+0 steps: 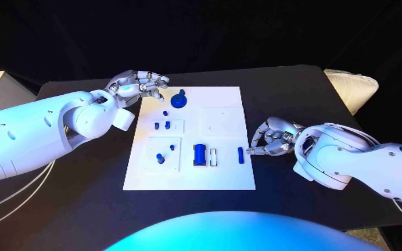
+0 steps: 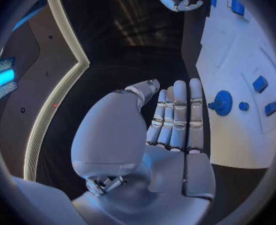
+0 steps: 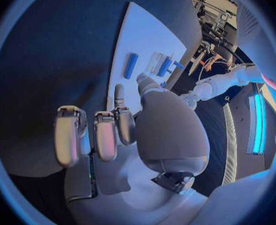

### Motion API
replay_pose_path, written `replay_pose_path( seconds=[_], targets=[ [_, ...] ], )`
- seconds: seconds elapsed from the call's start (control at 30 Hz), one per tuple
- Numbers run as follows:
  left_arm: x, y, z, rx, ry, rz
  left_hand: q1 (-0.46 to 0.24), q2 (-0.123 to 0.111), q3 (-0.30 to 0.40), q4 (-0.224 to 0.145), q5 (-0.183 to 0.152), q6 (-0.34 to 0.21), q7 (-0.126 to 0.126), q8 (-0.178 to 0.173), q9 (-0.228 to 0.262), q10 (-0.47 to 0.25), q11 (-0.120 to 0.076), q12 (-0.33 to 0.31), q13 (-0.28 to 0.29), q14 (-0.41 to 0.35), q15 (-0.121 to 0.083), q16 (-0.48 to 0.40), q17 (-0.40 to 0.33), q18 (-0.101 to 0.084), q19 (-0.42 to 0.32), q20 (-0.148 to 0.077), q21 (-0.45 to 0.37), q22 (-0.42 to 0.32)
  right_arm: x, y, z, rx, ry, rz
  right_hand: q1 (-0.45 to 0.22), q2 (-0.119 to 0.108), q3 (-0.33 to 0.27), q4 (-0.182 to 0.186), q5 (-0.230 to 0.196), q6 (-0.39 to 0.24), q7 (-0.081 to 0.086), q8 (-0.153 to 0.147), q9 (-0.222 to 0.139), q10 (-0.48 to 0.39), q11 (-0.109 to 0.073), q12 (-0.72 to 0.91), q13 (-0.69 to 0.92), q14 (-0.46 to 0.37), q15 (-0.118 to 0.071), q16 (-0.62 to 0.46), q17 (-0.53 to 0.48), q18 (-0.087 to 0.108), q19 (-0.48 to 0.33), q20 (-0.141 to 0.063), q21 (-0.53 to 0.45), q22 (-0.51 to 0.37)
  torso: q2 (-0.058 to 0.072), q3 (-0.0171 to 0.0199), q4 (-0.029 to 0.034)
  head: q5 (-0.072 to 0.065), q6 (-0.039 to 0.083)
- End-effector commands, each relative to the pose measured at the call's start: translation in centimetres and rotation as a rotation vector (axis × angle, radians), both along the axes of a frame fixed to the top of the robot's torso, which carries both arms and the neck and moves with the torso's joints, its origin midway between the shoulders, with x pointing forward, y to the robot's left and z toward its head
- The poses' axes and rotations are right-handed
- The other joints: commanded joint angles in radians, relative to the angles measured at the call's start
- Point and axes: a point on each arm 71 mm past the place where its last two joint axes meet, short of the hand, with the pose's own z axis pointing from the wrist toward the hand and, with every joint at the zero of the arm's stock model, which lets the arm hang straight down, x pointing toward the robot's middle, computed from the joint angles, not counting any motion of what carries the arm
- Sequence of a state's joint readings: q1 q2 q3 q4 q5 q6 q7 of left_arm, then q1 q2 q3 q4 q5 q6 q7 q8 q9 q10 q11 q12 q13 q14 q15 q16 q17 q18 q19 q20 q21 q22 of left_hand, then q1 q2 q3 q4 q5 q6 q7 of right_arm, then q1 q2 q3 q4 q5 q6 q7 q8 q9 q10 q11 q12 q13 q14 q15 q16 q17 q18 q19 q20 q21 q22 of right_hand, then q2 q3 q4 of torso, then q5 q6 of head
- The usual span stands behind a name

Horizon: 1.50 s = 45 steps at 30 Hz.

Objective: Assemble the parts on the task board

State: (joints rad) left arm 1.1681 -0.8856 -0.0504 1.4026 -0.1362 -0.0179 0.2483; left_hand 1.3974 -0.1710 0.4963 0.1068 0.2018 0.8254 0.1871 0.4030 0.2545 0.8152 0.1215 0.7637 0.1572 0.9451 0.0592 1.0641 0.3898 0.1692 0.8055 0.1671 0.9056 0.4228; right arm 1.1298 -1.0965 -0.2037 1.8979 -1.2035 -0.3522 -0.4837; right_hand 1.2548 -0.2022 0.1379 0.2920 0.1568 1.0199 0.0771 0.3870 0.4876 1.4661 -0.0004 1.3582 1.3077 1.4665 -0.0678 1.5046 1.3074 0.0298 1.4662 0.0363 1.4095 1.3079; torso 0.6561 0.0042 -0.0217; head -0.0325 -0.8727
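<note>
Both empty: left robot hand (image 1: 138,85) spread beside the blue gear (image 1: 179,99) on the white board (image 1: 226,175), right robot hand (image 1: 272,137) half-curled near the blue bar (image 1: 240,154); parts look light, rigid, slippery, so pinch their sides.

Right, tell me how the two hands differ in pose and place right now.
The left hand is at the task board's far left corner, beside the blue gear-shaped part; the right hand sits at its right edge, by the narrow blue bar. In the wrist views, the left hand's fingers lie straight and together, while the right hand's fingers are bent. Neither holds a part.
</note>
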Motion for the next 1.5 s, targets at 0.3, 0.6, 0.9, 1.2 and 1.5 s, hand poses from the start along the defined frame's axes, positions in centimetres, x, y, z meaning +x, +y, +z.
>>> replay_pose_path(
  seconds=[0.3, 0.6, 0.9, 1.2, 1.5],
  targets=[
    [-0.1, -0.4, 0.1, -0.012, -0.002, -0.019, 0.004, -0.005, 0.0, 0.006, 0.003, -0.003, 0.001, -0.005, -0.002, -0.003, 0.005, 0.0, -0.001, 0.0, 0.004, -0.004, 0.0, 0.014, 0.005, 0.001, -0.003, -0.001, 0.1, 1.4, -1.5, -0.067, -0.03, 0.033, -0.01, 0.006, -0.02, -0.001, -0.004, 0.002, -0.003, 0.006, 0.003, 0.018, -0.001, -0.004, 0.142, 0.08, 0.004, -0.003, 0.169, 0.003, 0.05, 0.01, 0.0, 0.22, 0.001, -0.001, 0.0034, 0.003, 0.0],
    [-0.1, -0.3, 0.1, -0.012, -0.002, -0.019, 0.004, -0.005, 0.0, 0.006, 0.003, -0.003, 0.001, -0.005, -0.002, -0.003, 0.005, 0.0, -0.001, 0.0, 0.004, -0.004, 0.0, 0.014, 0.005, 0.001, -0.003, -0.001, 0.1, 2.7, -2.2, -0.081, -0.034, 0.067, -0.003, 0.01, -0.024, -0.002, -0.002, 0.004, -0.004, 0.008, 0.004, 0.019, -0.002, -0.002, 0.143, 0.081, 0.003, -0.002, 0.171, 0.002, 0.051, 0.009, 0.002, 0.22, 0.0, -0.001, 0.0026, 0.007, 0.0],
    [-0.2, -0.3, 0.1, -0.012, -0.002, -0.019, 0.004, -0.005, 0.0, 0.006, 0.003, -0.003, 0.001, -0.005, -0.002, -0.003, 0.005, 0.0, -0.001, 0.0, 0.004, -0.004, 0.0, 0.014, 0.005, 0.001, -0.003, -0.001, 0.1, 3.6, -2.9, -0.126, -0.053, 0.12, 0.03, 0.014, -0.031, -0.005, -0.006, 0.004, -0.006, 0.011, 0.005, 0.017, -0.003, -0.006, 0.142, 0.081, 0.002, -0.002, 0.171, 0.002, 0.052, 0.008, 0.002, 0.22, 0.0, -0.0007, 0.0027, 0.011, 0.0],
    [-0.2, -0.2, 0.1, -0.012, -0.002, -0.018, 0.004, -0.005, 0.0, 0.006, 0.003, -0.003, 0.001, -0.005, -0.002, -0.003, 0.005, 0.0, -0.001, 0.0, 0.004, -0.004, 0.0, 0.014, 0.005, 0.001, -0.003, -0.001, 0.2, 4.6, -3.3, -0.216, -0.108, 0.211, 0.181, 0.003, -0.011, -0.033, -0.001, 0.004, -0.006, 0.007, 0.001, 0.012, -0.004, -0.014, 0.138, 0.081, 0.0, -0.002, 0.174, 0.003, 0.05, 0.006, -0.004, 0.219, 0.0, -0.0009, 0.0025, 0.015, 0.0],
    [-0.2, -0.1, 0.2, -0.011, -0.003, -0.017, 0.006, -0.005, 0.0, 0.008, 0.003, -0.004, 0.001, -0.005, -0.002, -0.003, 0.005, 0.0, -0.002, 0.0, 0.004, -0.004, 0.0, 0.014, 0.007, 0.001, -0.005, -0.003, 0.2, 4.8, -3.6, -0.256, -0.114, 0.247, 0.255, -0.004, 0.079, -0.027, 0.041, 0.018, -0.003, -0.011, -0.019, 0.008, -0.003, -0.016, 0.137, 0.083, 0.002, 0.003, 0.182, 0.002, 0.05, 0.007, -0.004, 0.22, 0.0, -0.0008, 0.0009, 0.016, 0.0]
  ],
)
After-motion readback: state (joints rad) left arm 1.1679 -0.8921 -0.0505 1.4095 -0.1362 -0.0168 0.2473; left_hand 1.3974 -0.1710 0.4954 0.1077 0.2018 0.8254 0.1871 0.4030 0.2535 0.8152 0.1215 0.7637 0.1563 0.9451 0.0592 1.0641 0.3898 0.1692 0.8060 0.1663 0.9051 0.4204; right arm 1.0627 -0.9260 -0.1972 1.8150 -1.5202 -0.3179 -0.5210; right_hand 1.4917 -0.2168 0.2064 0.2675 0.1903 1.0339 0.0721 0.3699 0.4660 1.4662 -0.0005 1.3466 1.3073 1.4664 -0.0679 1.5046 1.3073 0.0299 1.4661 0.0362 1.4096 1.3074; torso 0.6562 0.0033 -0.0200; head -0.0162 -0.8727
